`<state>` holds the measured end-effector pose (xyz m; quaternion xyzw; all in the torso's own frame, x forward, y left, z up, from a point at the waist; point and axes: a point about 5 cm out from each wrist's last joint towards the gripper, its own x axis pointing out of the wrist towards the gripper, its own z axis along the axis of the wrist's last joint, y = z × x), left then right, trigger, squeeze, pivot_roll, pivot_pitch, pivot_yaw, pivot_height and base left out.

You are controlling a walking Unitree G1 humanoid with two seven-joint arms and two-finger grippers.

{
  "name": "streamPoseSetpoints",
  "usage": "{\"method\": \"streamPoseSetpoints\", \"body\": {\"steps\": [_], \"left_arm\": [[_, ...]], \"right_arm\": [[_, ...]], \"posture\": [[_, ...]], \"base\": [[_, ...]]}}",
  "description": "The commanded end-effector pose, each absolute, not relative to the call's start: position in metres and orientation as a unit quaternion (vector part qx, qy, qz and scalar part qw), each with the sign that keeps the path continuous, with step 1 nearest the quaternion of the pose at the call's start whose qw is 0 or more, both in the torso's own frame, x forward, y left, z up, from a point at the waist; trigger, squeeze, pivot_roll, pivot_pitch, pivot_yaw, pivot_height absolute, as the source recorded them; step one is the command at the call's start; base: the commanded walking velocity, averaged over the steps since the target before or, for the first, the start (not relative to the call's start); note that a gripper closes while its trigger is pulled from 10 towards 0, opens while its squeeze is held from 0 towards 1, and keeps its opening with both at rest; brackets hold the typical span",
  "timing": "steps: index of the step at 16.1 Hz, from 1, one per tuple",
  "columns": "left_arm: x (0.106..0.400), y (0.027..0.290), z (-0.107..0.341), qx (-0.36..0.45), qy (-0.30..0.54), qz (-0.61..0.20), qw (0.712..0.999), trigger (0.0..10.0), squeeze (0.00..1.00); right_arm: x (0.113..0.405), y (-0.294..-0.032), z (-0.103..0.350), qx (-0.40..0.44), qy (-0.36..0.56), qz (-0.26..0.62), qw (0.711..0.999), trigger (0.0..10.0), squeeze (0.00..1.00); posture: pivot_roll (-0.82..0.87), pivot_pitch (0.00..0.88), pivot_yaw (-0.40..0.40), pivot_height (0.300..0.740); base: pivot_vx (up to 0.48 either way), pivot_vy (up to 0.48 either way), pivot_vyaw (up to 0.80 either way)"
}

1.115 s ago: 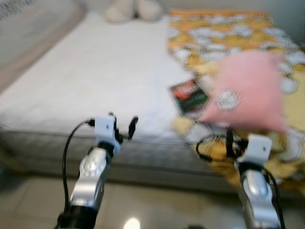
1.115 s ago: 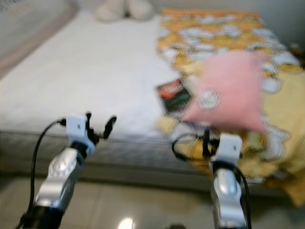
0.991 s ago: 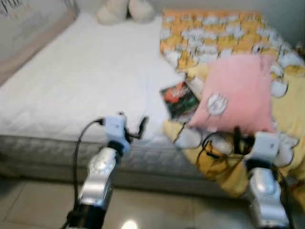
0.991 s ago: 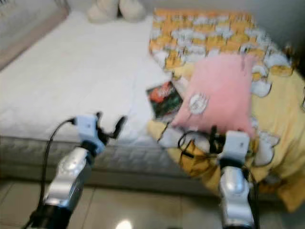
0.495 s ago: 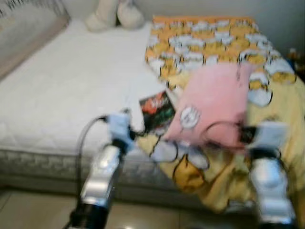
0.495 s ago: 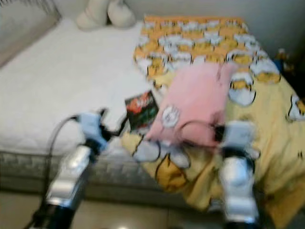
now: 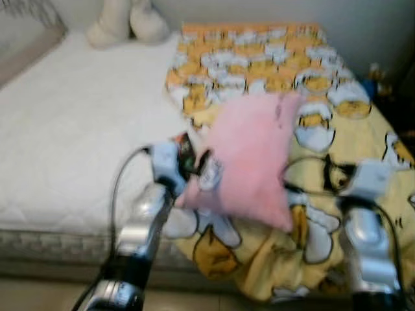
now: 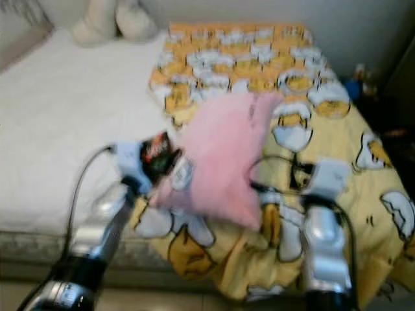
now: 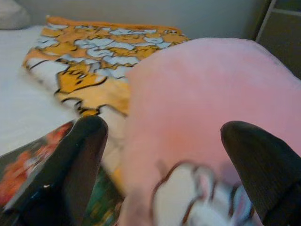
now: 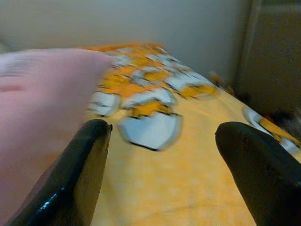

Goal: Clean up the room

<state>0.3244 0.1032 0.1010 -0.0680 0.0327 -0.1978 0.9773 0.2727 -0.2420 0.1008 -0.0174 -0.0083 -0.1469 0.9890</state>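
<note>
A pink pillow (image 7: 249, 155) lies tilted on a yellow cartoon-print blanket (image 7: 337, 123) on the bed. A book with a red and green cover (image 9: 28, 160) lies at the pillow's left edge, mostly hidden behind my left gripper (image 7: 189, 157). That gripper is open and points at the pillow's lower left corner, with the pink fabric between its spread fingers (image 9: 77, 155). My right gripper (image 7: 334, 176) is open over the blanket, just right of the pillow, holding nothing. The head views are blurred.
The bare white mattress (image 7: 65, 129) covers the bed's left half, with pale cushions (image 7: 126, 23) at its far end. Dark furniture (image 7: 405, 71) and a small blue object (image 7: 373, 81) stand past the bed's right side. Tiled floor (image 7: 39, 295) runs along the near edge.
The camera has swung right and closer, so the pillow now sits between both arms. My left gripper has come up against the pillow's left edge, over the book.
</note>
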Motion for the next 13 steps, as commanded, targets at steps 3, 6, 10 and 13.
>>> {"method": "streamPoseSetpoints", "body": {"steps": [3,6,10,13], "left_arm": [[0.352,0.131,0.114,-0.085,0.047,-0.185,0.978,10.0,0.00],[0.368,0.150,0.123,-0.125,0.069,-0.176,0.974,10.0,0.00],[0.375,0.160,0.118,-0.209,0.113,-0.195,0.952,10.0,0.00],[0.374,0.154,0.111,-0.223,0.131,-0.216,0.941,10.0,0.00]], "right_arm": [[0.282,-0.236,0.113,0.042,-0.011,-0.128,0.991,10.0,0.00],[0.282,-0.240,0.127,0.094,-0.013,-0.120,0.988,10.0,0.00],[0.281,-0.237,0.124,0.217,0.025,-0.077,0.973,10.0,0.00],[0.283,-0.227,0.114,0.228,0.063,-0.043,0.971,10.0,0.00]], "posture": [[-0.15,0.000,0.066,0.724],[-0.17,0.000,0.079,0.724],[-0.21,0.009,0.090,0.724],[-0.21,0.047,0.090,0.724]], "base": [[0.000,0.000,0.00],[0.000,0.000,0.00],[0.000,0.000,0.00],[0.000,0.000,0.00]]}}
